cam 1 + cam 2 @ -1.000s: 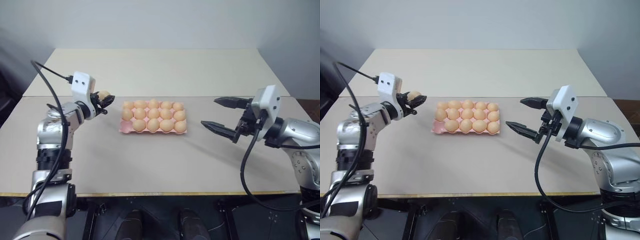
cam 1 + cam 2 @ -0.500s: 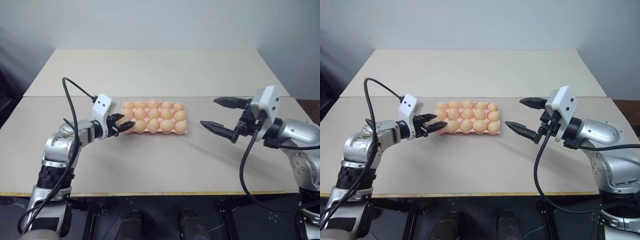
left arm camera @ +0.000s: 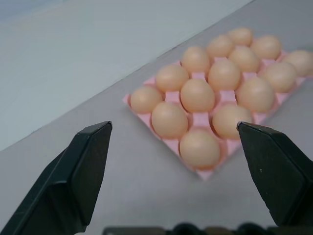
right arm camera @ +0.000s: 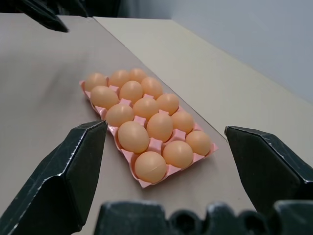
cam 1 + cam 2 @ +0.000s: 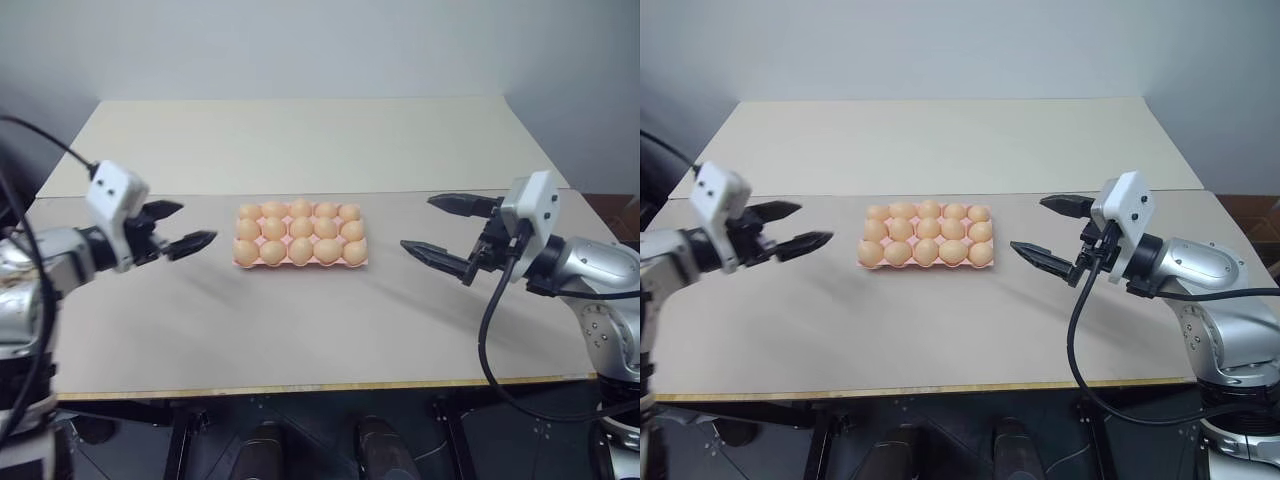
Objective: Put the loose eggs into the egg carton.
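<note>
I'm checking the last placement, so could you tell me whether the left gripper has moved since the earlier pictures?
Yes. The left gripper has drawn back from the egg carton towards the table's left edge, and its jaws, previously on an egg, now stand open and empty.

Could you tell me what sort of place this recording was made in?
Probably a lab or test room rather than a kitchen: a plain beige table against a bare grey wall, with just a pink egg carton set out.
</note>
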